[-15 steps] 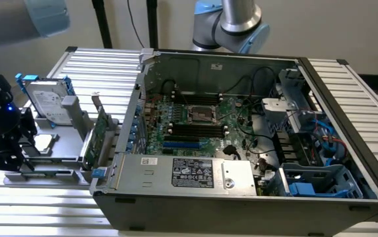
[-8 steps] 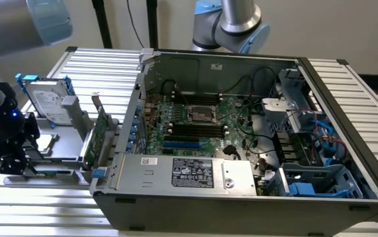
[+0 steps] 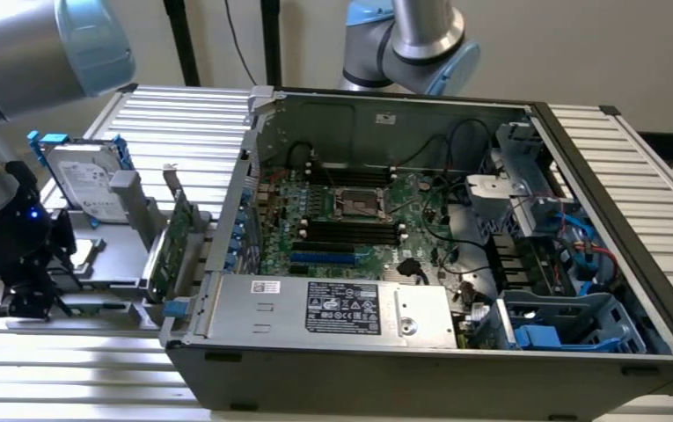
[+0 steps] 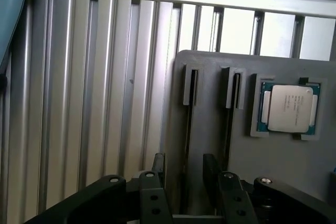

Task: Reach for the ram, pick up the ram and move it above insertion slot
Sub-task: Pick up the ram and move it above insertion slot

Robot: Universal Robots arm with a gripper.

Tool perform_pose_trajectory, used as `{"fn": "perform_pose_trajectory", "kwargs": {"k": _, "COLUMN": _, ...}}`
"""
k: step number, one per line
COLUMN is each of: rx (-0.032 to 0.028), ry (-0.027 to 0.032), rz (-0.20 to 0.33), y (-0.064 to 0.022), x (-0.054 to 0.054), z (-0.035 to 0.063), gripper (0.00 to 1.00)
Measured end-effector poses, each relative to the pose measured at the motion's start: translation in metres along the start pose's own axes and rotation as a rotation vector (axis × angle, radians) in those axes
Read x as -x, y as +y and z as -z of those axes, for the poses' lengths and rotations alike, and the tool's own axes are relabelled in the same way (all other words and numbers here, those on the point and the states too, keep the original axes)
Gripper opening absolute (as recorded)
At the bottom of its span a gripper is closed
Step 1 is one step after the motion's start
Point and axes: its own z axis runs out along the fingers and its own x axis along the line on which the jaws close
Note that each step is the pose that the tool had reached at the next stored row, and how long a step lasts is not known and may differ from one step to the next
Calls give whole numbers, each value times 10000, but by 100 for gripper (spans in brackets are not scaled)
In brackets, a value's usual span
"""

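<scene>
Ram cannot be made out; end effector (image 4: 184, 162) stands apart, straddling a dark slot (image 4: 187, 129) in the grey holder (image 4: 294, 171).

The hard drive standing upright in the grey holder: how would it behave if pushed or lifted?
The hard drive looks like a rigid metal box, so probably stiff and heavy for its size. It stands tall on a narrow edge in the grey holder, so a sideways push might tip it. Its smooth face could slip in a pinch.
</scene>
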Motion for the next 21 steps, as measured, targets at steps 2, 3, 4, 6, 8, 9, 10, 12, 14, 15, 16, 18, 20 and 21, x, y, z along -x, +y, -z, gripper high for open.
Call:
{"fn": "perform_pose_trajectory", "kwargs": {"k": 2, "rx": 1, "ry": 0, "rz": -6, "y": -1, "x": 5, "z": -36, "gripper": 42}}
{"fn": "perform_pose_trajectory", "kwargs": {"k": 3, "rx": 1, "ry": 0, "rz": -9, "y": -1, "x": 10, "z": -54, "gripper": 42}}
{"fn": "perform_pose_trajectory", "kwargs": {"k": 4, "rx": 0, "ry": 0, "rz": -10, "y": -2, "x": 15, "z": -72, "gripper": 42}}
{"fn": "perform_pose_trajectory", "kwargs": {"k": 6, "rx": 1, "ry": 0, "rz": -9, "y": -3, "x": 24, "z": -109, "gripper": 42}}
{"fn": "perform_pose_trajectory", "kwargs": {"k": 8, "rx": 1, "ry": 0, "rz": -8, "y": -4, "x": 30, "z": -128, "gripper": 42}}
{"fn": "perform_pose_trajectory", "kwargs": {"k": 9, "rx": 2, "ry": 1, "rz": -8, "y": -5, "x": 31, "z": -132, "gripper": 42}}
{"fn": "perform_pose_trajectory", "kwargs": {"k": 10, "rx": 3, "ry": 1, "rz": -8, "y": -6, "x": 33, "z": -136, "gripper": 42}}
{"fn": "perform_pose_trajectory", "kwargs": {"k": 12, "rx": 3, "ry": -1, "rz": -9, "y": -9, "x": 40, "z": -144, "gripper": 42}}
{"fn": "perform_pose_trajectory", "kwargs": {"k": 14, "rx": 8, "ry": -1, "rz": -10, "y": -12, "x": 55, "z": -152, "gripper": 42}}
{"fn": "perform_pose_trajectory", "kwargs": {"k": 15, "rx": 9, "ry": -1, "rz": -9, "y": -13, "x": 62, "z": -156, "gripper": 40}}
{"fn": "perform_pose_trajectory", "kwargs": {"k": 16, "rx": 12, "ry": -1, "rz": -10, "y": -15, "x": 70, "z": -160, "gripper": 34}}
{"fn": "perform_pose_trajectory", "kwargs": {"k": 18, "rx": 15, "ry": -3, "rz": -7, "y": -20, "x": 78, "z": -169, "gripper": 27}}
{"fn": "perform_pose_trajectory", "kwargs": {"k": 20, "rx": 24, "ry": -1, "rz": -8, "y": -24, "x": 85, "z": -175, "gripper": 21}}
{"fn": "perform_pose_trajectory", "kwargs": {"k": 21, "rx": 30, "ry": 0, "rz": -9, "y": -26, "x": 87, "z": -177, "gripper": 21}}
